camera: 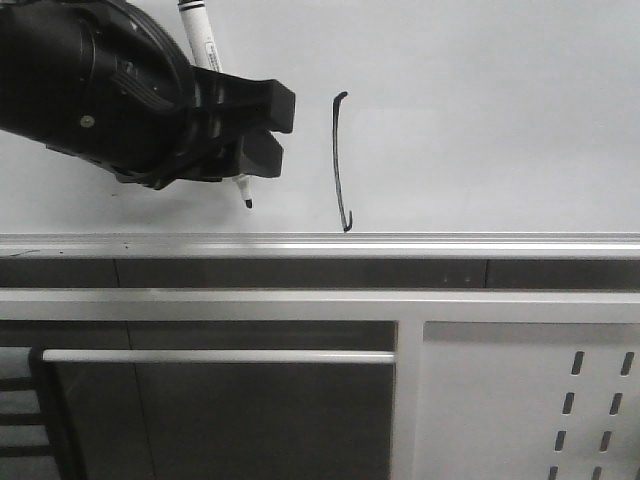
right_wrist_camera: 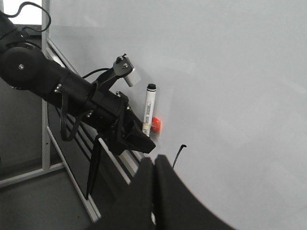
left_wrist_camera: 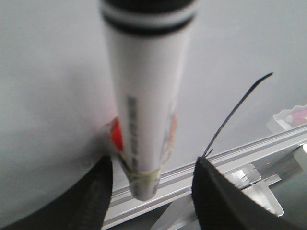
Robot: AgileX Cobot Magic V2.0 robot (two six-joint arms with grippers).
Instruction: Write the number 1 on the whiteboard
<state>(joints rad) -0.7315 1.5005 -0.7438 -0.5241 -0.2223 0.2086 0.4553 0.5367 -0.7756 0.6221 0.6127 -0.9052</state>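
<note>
The left gripper [camera: 255, 135] is opening around the marker [camera: 200, 35], its tip seemingly lifting off the whiteboard [camera: 480, 120], left of the upright number 1 [camera: 340, 160].

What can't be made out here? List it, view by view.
- Front view: the marker runs off the top edge; the left gripper covers its middle.
- Left wrist view: the marker's label print is blurred; its tip is hidden.
- Right wrist view: the right gripper hides the lower end of the number 1.
- Whether the tip touches the whiteboard: unclear.
</note>
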